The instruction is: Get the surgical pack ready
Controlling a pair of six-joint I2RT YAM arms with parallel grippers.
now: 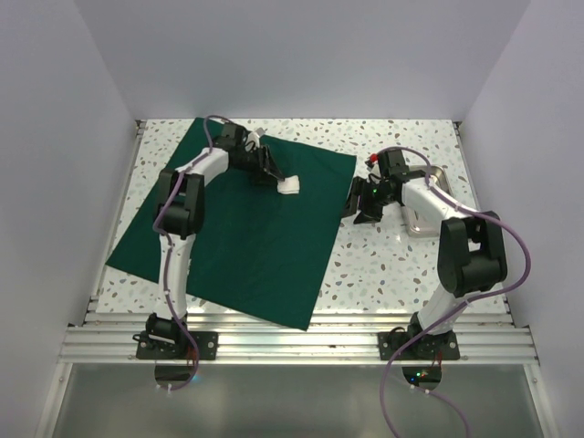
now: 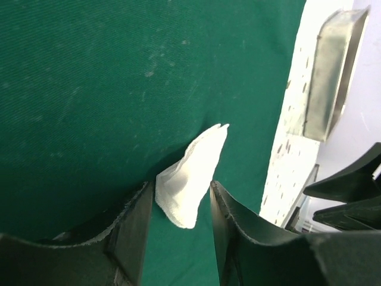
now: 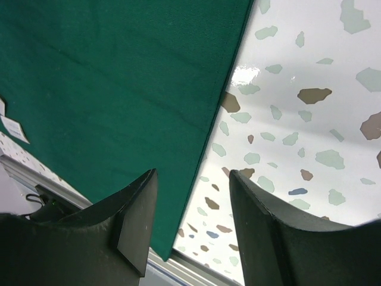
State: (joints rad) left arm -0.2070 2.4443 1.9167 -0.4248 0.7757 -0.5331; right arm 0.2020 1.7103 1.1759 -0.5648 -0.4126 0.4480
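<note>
The dark green cloth [image 1: 246, 237] lies flat on the table. A small white gauze pad [image 1: 290, 186] rests on its far part. My left gripper [image 1: 276, 178] is open, and in the left wrist view [image 2: 181, 183] the gauze [image 2: 193, 173] sits between its spread fingers, against the left one. My right gripper [image 1: 359, 204] is open and empty over the cloth's right edge [image 3: 220, 119]. The steel tray [image 1: 427, 219] stands right of the cloth, partly hidden by my right arm; it also shows in the left wrist view [image 2: 333, 71]. No metal instruments are in view.
The speckled tabletop [image 1: 392, 265] shows bare right of the cloth. White walls close in the left, back and right sides. An aluminium rail [image 1: 301, 342] runs along the near edge.
</note>
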